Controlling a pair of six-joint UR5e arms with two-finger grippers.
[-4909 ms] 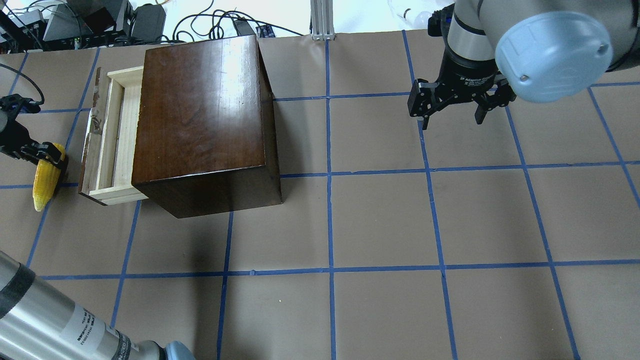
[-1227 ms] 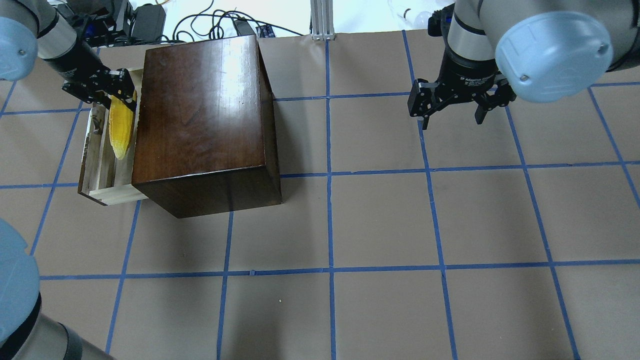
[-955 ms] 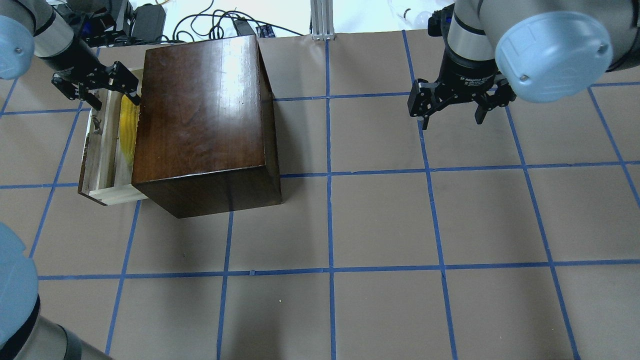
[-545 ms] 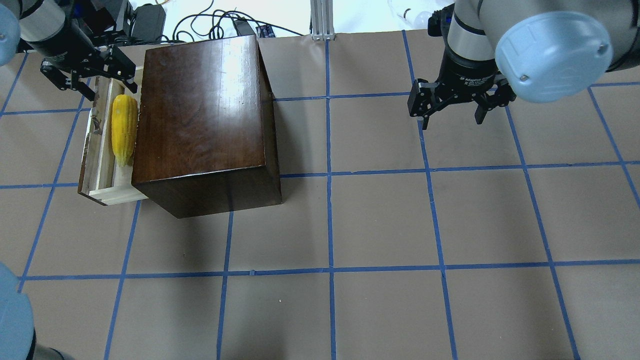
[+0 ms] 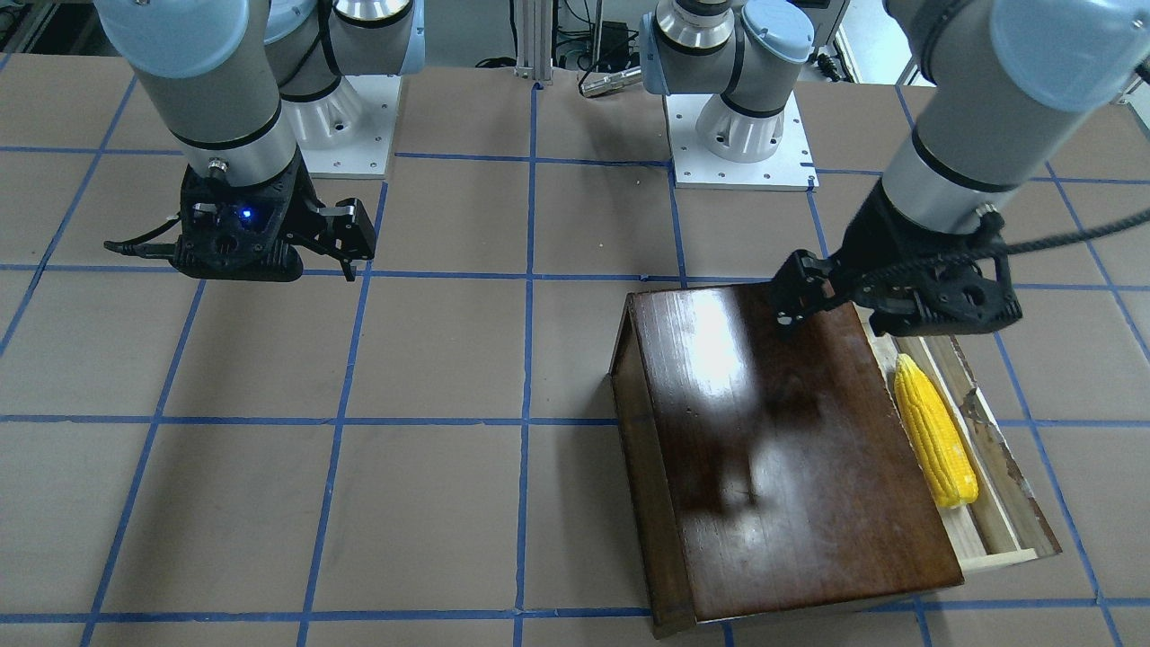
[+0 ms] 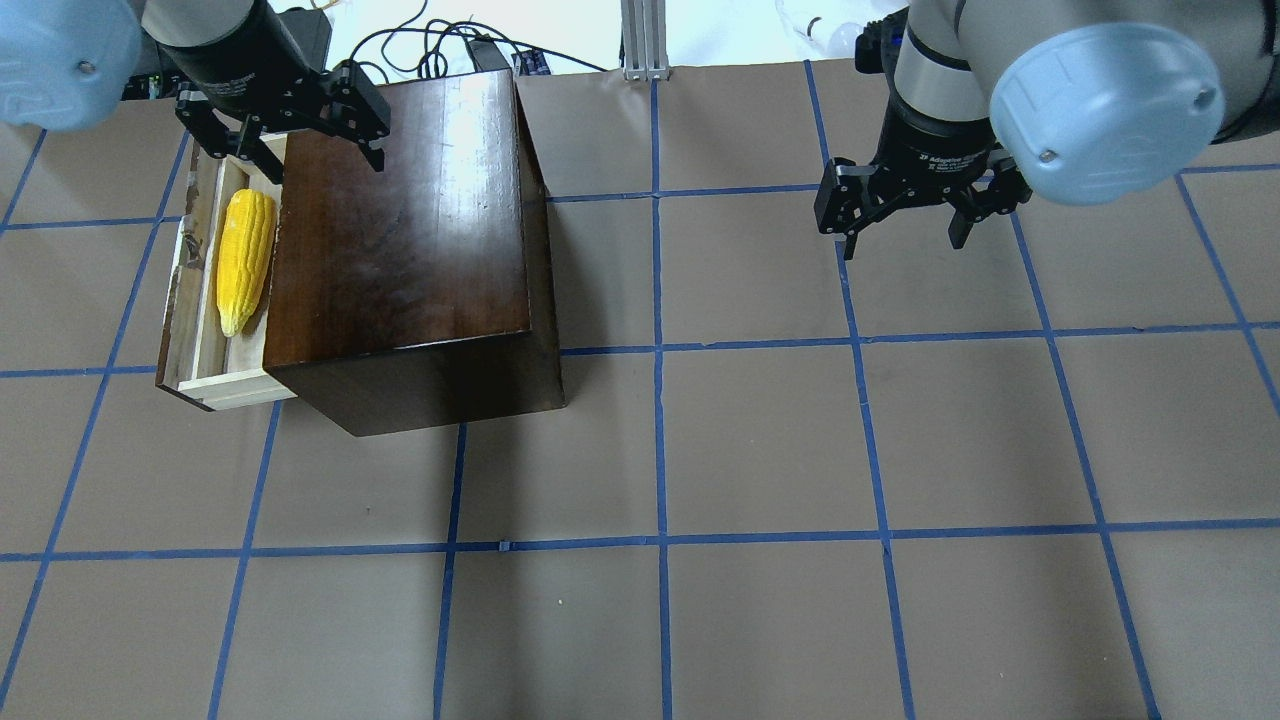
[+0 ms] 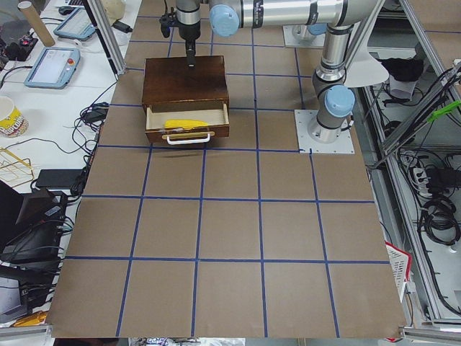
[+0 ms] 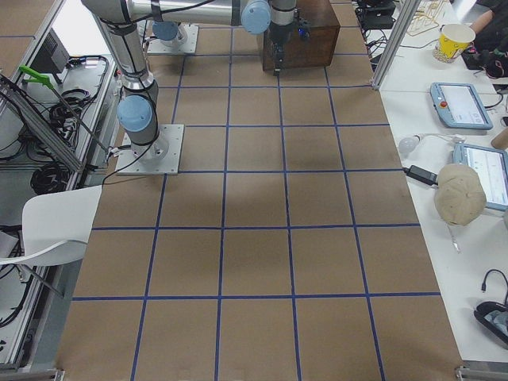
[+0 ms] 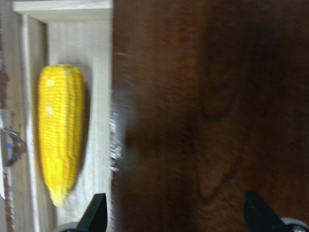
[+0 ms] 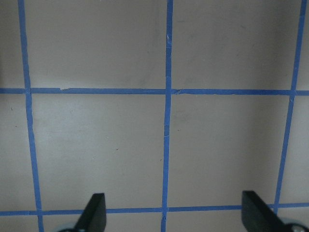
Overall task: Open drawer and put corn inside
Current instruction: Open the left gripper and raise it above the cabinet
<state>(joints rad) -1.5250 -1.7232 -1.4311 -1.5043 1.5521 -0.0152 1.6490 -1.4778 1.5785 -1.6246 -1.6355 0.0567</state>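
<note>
Overhead exterior shows corn (image 6: 245, 258) along drawer (image 6: 230, 386), tip toward robot.

**Corn (image 6: 245, 262) dropped into drawer (image 6: 200, 305), left gripper (image 6: 322, 165) moved off**

Five seconds back the corn was pinched in the left gripper, down on the table (image 6: 760, 430) left of the drawer. It was then carried over the tray and let go. Now it lies loose on the drawer floor. The gripper's fingers have spread and it's empty. It has also shifted right from the drawer's far end, and now hangs over the far-left corner of the cabinet (image 6: 400, 220).
</note>
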